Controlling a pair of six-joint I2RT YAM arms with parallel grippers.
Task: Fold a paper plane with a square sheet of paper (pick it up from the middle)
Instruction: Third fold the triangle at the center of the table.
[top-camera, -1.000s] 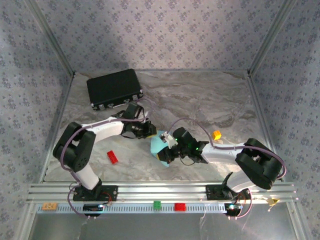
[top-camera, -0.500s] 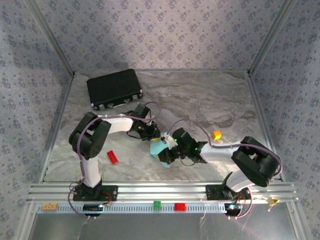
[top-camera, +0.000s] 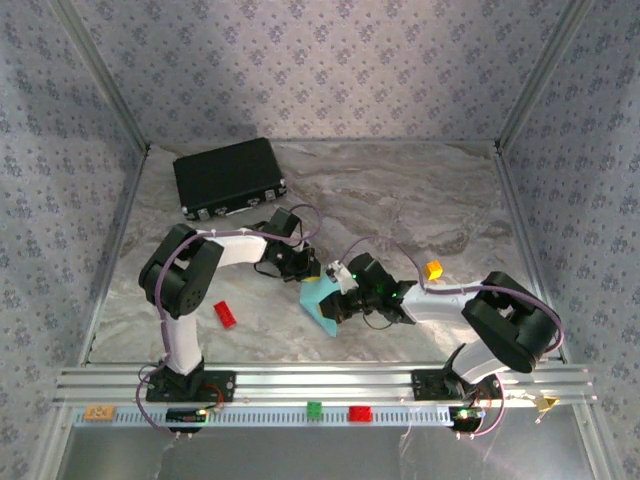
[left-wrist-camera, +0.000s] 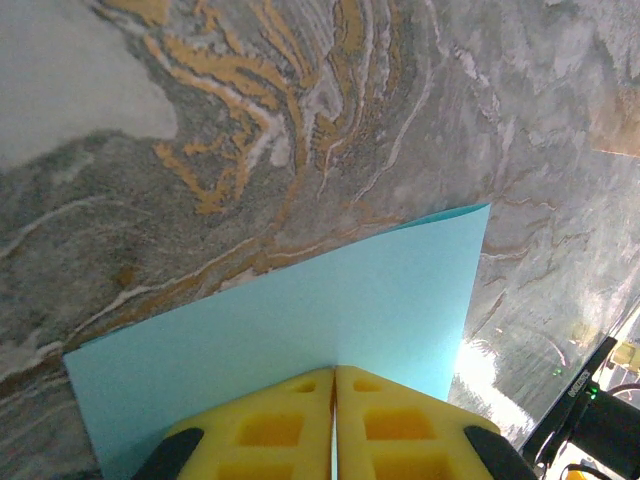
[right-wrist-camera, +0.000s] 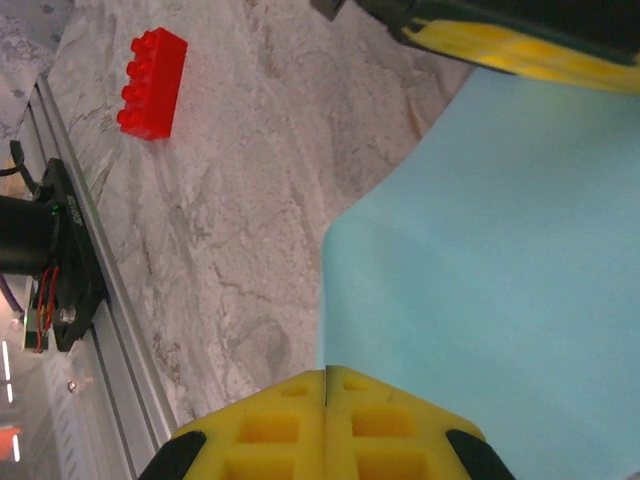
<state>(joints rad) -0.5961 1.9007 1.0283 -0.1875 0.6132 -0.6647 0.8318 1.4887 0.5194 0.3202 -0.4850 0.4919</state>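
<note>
Marbled grey tabletop (top-camera: 420, 190), patterned walls around.

Item: thin light-blue square sheet of paper (left-wrist-camera: 300, 320), near the table's centre, resting on the surface between both grippers.

Left gripper (left-wrist-camera: 335, 375): clenched on the sheet.

Right gripper (right-wrist-camera: 327, 375): clenched on the sheet's edge.

Risk: arms pulling apart or twisting unevenly could tear the paper or skew a crease, and a shallow pinch may slip.

Container: black rectangular case (top-camera: 228, 175), back left, apparently closed, so its contents cannot be told.

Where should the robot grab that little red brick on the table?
Probably across the red brick's narrow width, with fingers on its two long sides, coming straight down from above. It lies flat on the table with bare marble along both long sides.
</note>
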